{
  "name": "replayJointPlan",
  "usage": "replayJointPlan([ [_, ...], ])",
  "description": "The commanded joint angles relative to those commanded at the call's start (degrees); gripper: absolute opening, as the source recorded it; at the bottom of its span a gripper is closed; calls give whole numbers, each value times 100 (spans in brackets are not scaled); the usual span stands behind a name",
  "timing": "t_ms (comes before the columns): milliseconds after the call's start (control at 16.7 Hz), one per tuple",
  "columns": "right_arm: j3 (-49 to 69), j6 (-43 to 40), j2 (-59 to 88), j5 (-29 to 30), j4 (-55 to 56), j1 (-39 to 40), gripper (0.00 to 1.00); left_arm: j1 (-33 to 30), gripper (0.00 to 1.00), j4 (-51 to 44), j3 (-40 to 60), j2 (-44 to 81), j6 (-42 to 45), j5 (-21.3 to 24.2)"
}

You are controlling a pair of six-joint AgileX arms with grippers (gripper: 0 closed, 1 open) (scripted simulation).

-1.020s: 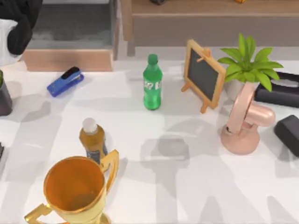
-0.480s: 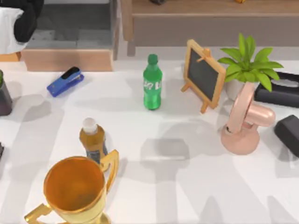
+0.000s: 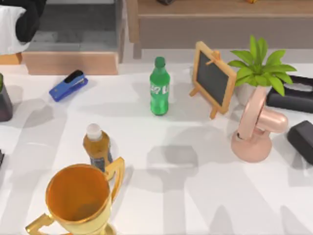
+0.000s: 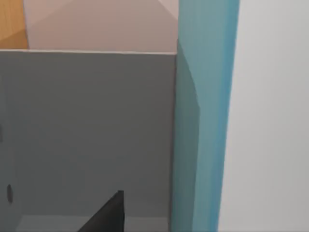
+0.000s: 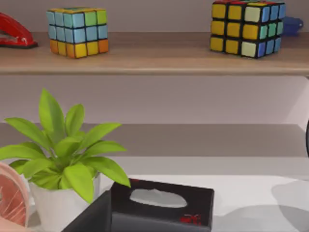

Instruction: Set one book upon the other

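Only one book is in view. My left arm (image 3: 22,19) shows as a black and white shape at the far left corner of the top view, off the table's back edge. In the left wrist view, a dark part of my left gripper (image 4: 104,216) sits before a grey panel (image 4: 87,130) and the upright teal and white book. In the right wrist view, a dark wedge of my right gripper (image 5: 91,216) lies low, facing a black tissue box (image 5: 161,203) and a potted plant (image 5: 63,159).
On the white table stand a gold trophy (image 3: 78,198), an amber bottle (image 3: 97,146), a green bottle (image 3: 159,88), a blue stapler (image 3: 68,85), a small chalkboard (image 3: 211,78), a pink fan (image 3: 257,129) and a plant (image 3: 259,68). A black object (image 3: 302,139) lies at the right edge.
My left arm has drawn back toward the far left corner of the top view, and less of it shows. Nothing on the table has moved.
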Motion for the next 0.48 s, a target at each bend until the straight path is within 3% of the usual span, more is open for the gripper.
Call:
replayJointPlan([
  [480, 0, 0, 0, 0, 0, 0, 100, 0, 17, 0, 0, 0, 0, 0],
])
